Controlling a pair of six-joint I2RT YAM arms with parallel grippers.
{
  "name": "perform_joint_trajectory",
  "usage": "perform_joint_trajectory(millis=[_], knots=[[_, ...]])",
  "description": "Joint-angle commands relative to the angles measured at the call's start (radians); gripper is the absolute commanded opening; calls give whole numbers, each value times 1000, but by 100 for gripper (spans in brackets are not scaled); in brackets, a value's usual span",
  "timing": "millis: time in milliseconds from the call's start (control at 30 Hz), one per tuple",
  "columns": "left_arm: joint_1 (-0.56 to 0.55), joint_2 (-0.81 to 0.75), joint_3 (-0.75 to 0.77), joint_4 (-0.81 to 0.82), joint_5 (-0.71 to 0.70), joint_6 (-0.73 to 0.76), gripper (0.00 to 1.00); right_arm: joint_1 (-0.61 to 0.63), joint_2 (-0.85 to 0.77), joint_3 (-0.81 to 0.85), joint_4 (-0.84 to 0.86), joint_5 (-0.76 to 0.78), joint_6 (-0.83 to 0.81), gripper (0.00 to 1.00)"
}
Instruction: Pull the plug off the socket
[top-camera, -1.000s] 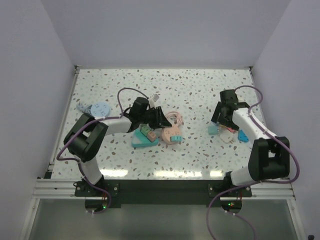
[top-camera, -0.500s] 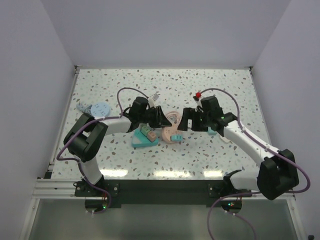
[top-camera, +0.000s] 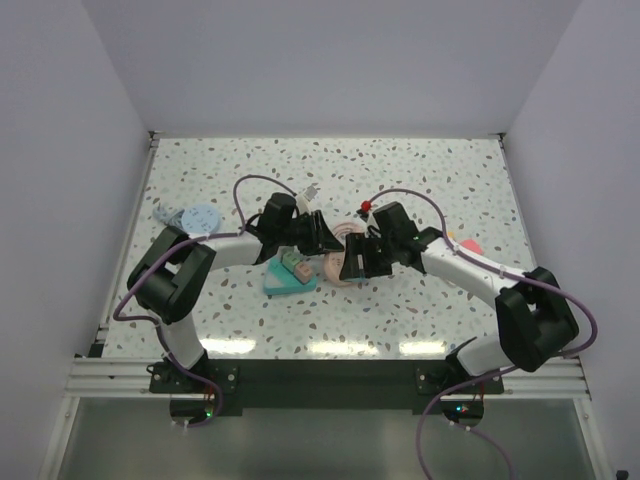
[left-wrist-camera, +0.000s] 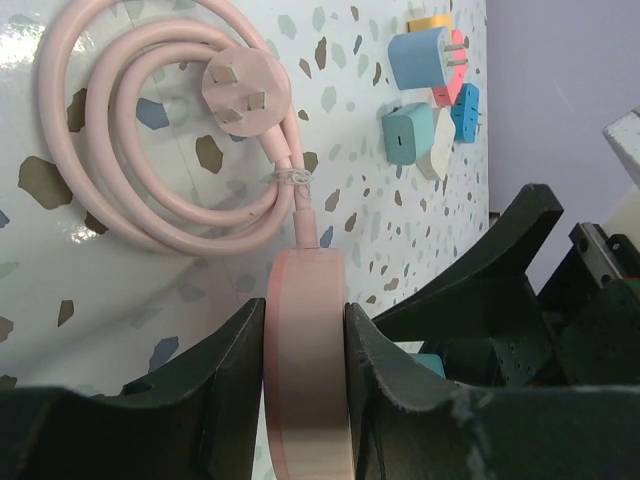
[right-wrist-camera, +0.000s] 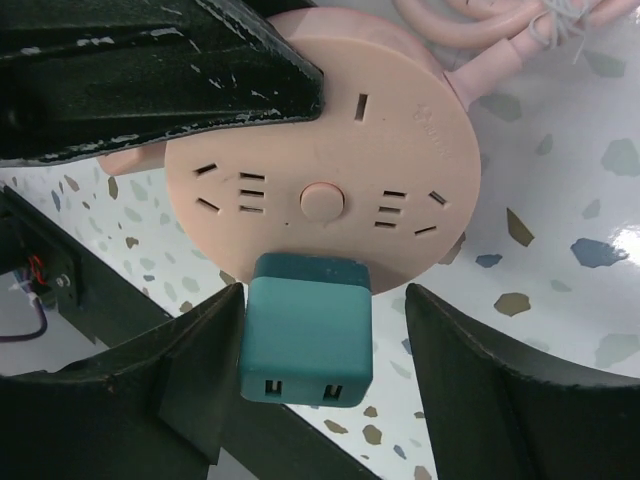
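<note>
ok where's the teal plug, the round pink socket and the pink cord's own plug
teal plug (right-wrist-camera: 305, 335), right wrist view, middle of its body
round pink socket (right-wrist-camera: 400, 130), right wrist view, bare face right of the upper slot
pink cord plug (left-wrist-camera: 247, 88), left wrist view, centre of its pronged face

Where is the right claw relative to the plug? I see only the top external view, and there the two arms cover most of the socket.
Observer: On the right wrist view the right claw is open and straddles the teal plug, with a gap only on the right side.
Operator: Is the plug out already?
Observer: No, it sits plugged into the round pink socket.
Operator: Does something hold the socket?
Observer: Yes, the left wrist view shows the left claw shut on the socket's rim.
</note>
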Motion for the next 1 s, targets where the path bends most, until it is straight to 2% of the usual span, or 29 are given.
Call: perform_joint_trajectory(millis=[0, 33, 67, 133, 167, 233, 267, 300, 533, 767, 967], knots=[[6, -41, 29, 98, 20, -29, 0, 11, 12, 29, 3, -16, -1, 67], [6, -44, 31, 98, 18, -28, 0, 11, 11, 32, 0, -16, -1, 62], [5, -44, 29, 98, 17, -28, 0, 11, 14, 34, -8, -14, -1, 53], [6, -44, 26, 98, 14, -26, 0, 11, 12, 47, -23, -8, -9, 42], [6, -44, 26, 97, 11, -23, 0, 11, 6, 52, -38, -8, -9, 29], [6, -45, 26, 69, -3, 0, 0, 10, -23, 76, -72, 1, -9, 16], [6, -48, 23, 60, -8, 9, 0, 10, -37, 87, -89, 15, -12, 4], [6, -48, 22, 48, -14, 20, 0, 8, -66, 115, -104, 19, -19, 0], [8, -44, -11, 36, -28, 44, 0, -39, -118, 218, -308, -37, -119, 0], [9, -60, 14, 45, -20, 30, 0, -104, -119, 238, -363, -105, -167, 0], [9, -80, 86, -3, -20, 43, 0, -151, -117, 359, -475, -186, -225, 0]])
